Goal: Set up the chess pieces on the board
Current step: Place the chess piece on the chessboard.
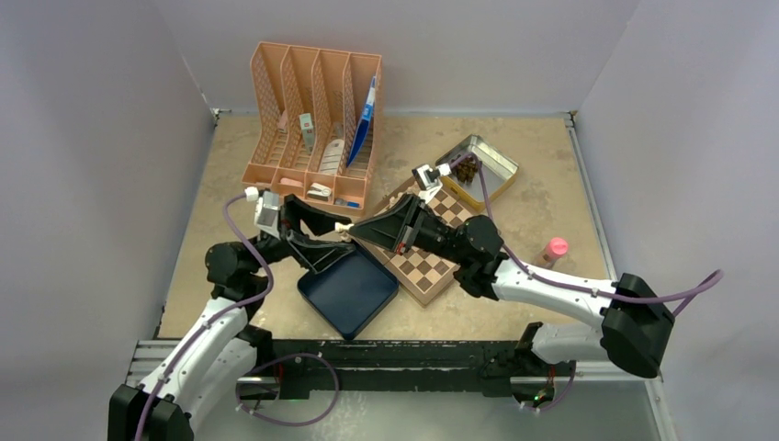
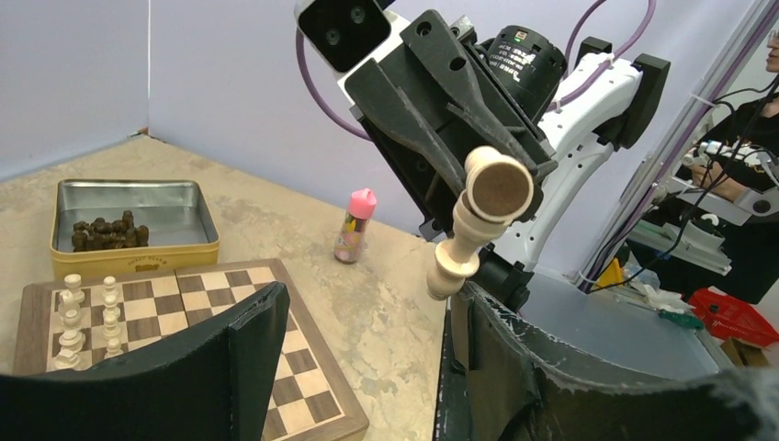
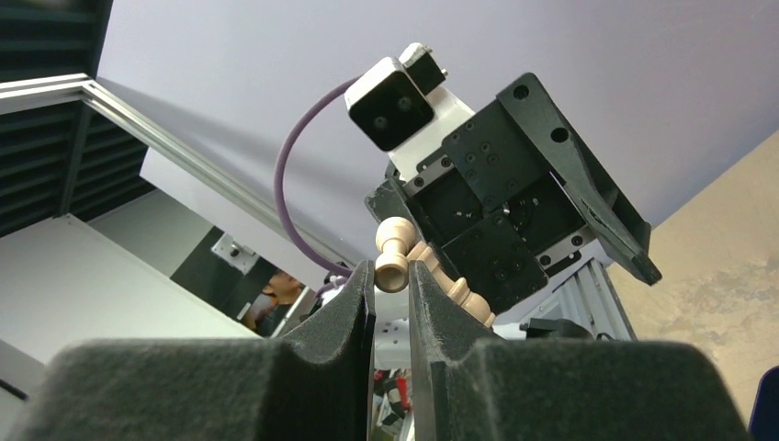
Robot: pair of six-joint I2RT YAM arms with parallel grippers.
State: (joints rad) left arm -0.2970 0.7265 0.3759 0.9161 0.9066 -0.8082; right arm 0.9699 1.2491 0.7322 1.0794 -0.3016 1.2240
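Right gripper (image 3: 390,280) of mine is clenched on two pale chess pieces (image 2: 478,216), which sit tilted in the air, one with its flat round base facing my left wrist camera. My left gripper (image 2: 372,299) is released, its fingers (image 2: 248,349) spread wide, with the pieces close above the gap between them. From above, the two meet over the far edge of the dark blue tray (image 1: 349,294), just beside the board (image 1: 418,266). A few pale pieces (image 2: 69,322) stand along one edge of the board, and a metal tin (image 2: 138,257) of dark pieces lies just beyond it.
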